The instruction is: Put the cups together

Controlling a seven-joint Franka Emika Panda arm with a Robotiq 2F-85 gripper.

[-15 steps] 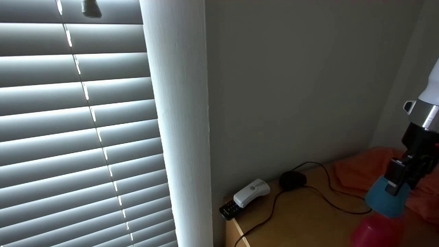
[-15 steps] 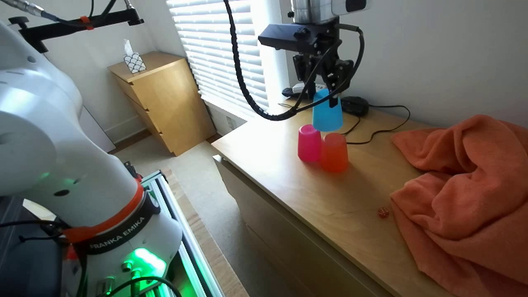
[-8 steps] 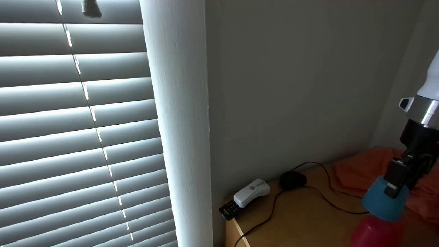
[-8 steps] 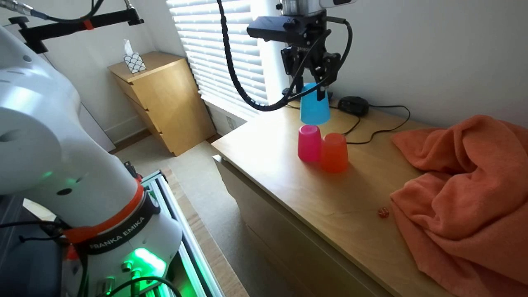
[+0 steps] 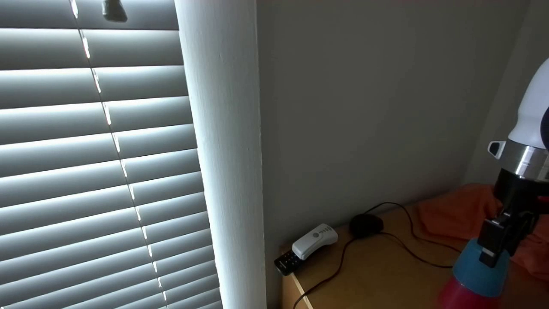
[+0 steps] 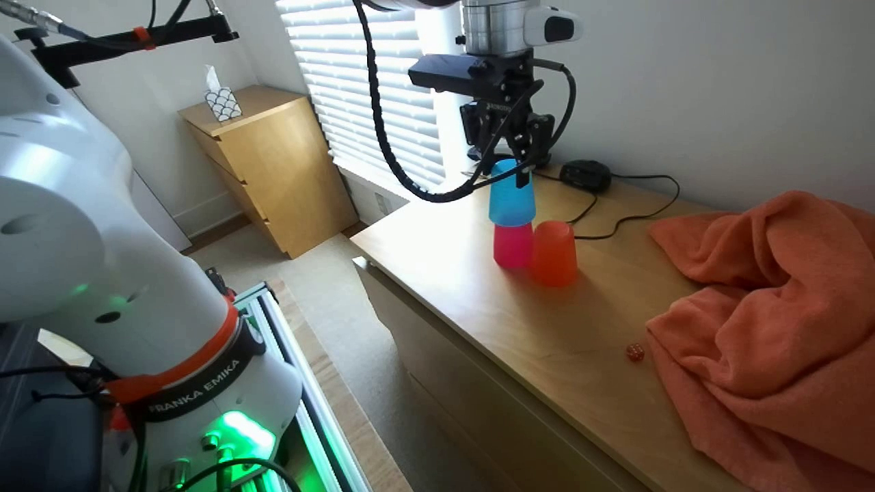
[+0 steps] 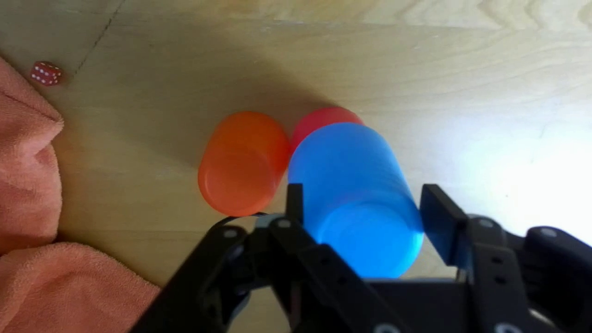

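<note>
My gripper is shut on an upside-down blue cup, with one finger on each side near its base. The blue cup's open rim is down around the upper part of an upside-down pink cup, which stands on the wooden top. Only a sliver of the pink cup shows beyond the blue cup in the wrist view. An upside-down orange cup stands close beside the pink one. In an exterior view the blue cup hides the pink cup's top, and the orange cup is hidden.
A crumpled orange cloth covers the dresser's far end, with a red die by it. A black device with a cable lies near the wall. Remotes lie by the corner. The dresser's wooden top has a front edge.
The gripper and blue cup have moved toward the window side, over the pink cup, and then down so the blue cup covers the pink cup's top. The pink and orange cups have not moved.
</note>
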